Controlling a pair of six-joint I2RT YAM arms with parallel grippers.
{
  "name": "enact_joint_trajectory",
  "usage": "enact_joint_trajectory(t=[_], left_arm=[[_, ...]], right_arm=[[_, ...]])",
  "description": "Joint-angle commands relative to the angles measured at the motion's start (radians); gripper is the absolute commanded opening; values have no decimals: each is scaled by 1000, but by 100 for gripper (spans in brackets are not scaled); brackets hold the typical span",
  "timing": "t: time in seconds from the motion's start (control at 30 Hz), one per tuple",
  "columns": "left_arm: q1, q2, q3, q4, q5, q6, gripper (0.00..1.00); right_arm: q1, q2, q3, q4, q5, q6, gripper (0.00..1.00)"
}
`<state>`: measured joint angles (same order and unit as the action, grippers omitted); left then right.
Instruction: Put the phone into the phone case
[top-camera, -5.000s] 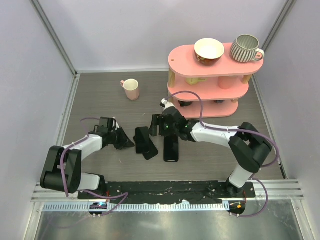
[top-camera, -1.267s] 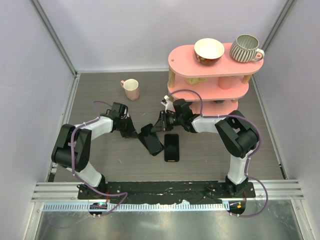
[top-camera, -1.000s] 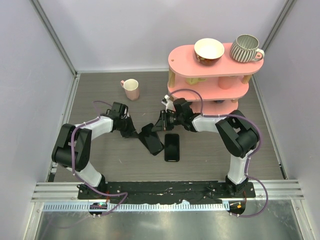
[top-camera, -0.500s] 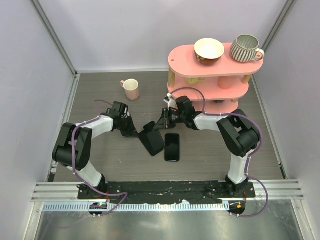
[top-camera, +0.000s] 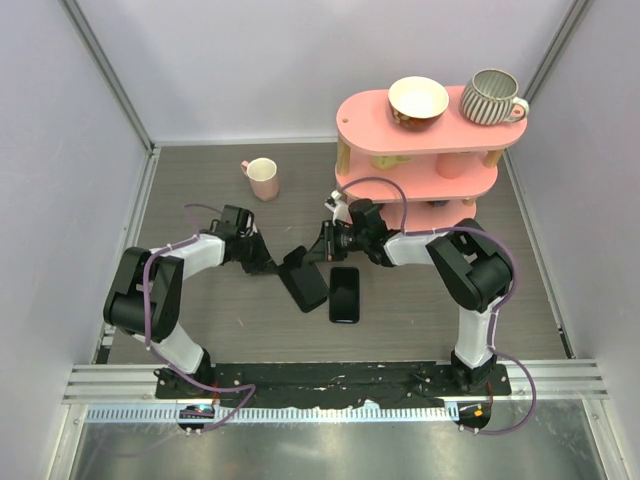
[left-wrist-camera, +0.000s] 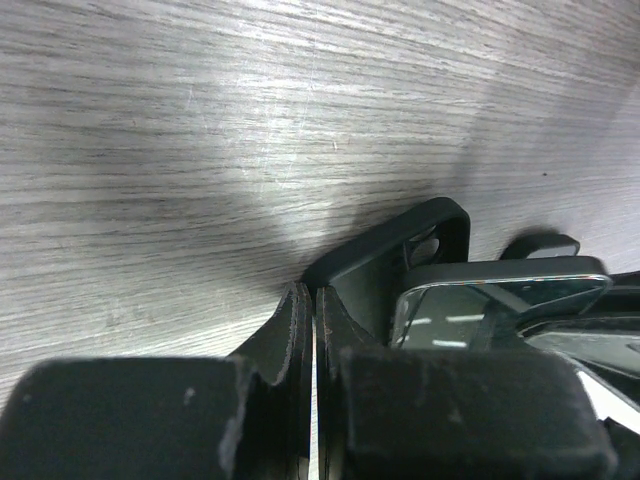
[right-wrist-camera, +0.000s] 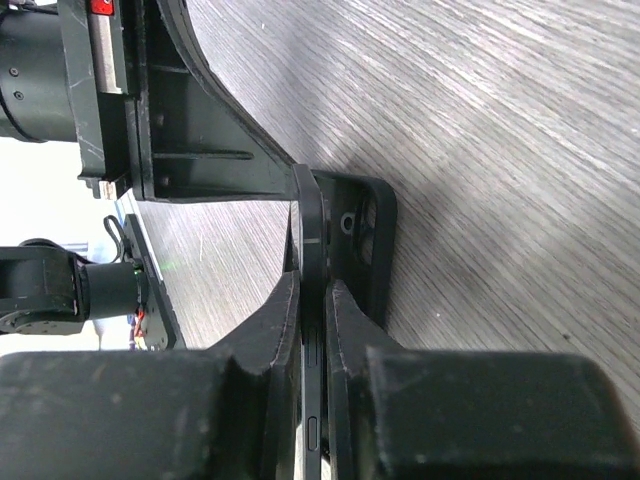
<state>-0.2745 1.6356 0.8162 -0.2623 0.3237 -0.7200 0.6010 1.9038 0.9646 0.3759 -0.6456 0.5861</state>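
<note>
The phone (right-wrist-camera: 312, 215) is tilted, face up, its side buttons showing, with my right gripper (right-wrist-camera: 312, 290) shut on it. Just behind it lies the matte black phone case (right-wrist-camera: 368, 235), its camera cutout visible. In the left wrist view the glossy phone (left-wrist-camera: 495, 295) leans over the phone case (left-wrist-camera: 395, 260). My left gripper (left-wrist-camera: 313, 295) is shut on the rim at the case's near corner. From above, the phone (top-camera: 310, 285) sits tilted between the left gripper (top-camera: 268, 264) and the right gripper (top-camera: 322, 250).
Another flat black slab (top-camera: 343, 293) lies just right of the phone. A pink cup (top-camera: 263, 178) stands at the back left. A pink tiered shelf (top-camera: 420, 170) at the back right carries a bowl (top-camera: 418, 98) and a striped mug (top-camera: 492, 96).
Over five seconds the left arm moved inward; the right gripper turned and took the phone. In the last second the phone barely shifted.
</note>
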Motion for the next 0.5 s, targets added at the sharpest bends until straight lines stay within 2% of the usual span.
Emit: enact_joint_trajectory(t=[0.0,0.07,0.13,0.17,0.2,0.23,0.37,0.4,0.47], left_arm=[[1,32,-37,152,-48,-47,0],[1,29,-35,150,-41,-52,0],[1,7,-32,146,-44,-53,5],[3,-2,-28,129,-61,-52,8],[4,-22,-25,118,-72,-50,18],[8,-35,-14,106,-81,-49,22],[47,-105,1,46,-103,-55,31],[54,-121,1,34,-123,-56,37],[61,-169,-5,6,-143,-53,37]], right_arm=[[26,44,-41,9,50,40,1],[28,54,-50,17,49,41,1],[28,58,-53,9,55,35,1],[28,60,-52,-3,60,32,1],[29,63,-52,-6,63,31,1],[28,63,-53,-8,67,29,1],[28,57,-58,-22,89,41,1],[28,58,-58,-22,95,49,1],[31,63,-61,-20,112,64,1]])
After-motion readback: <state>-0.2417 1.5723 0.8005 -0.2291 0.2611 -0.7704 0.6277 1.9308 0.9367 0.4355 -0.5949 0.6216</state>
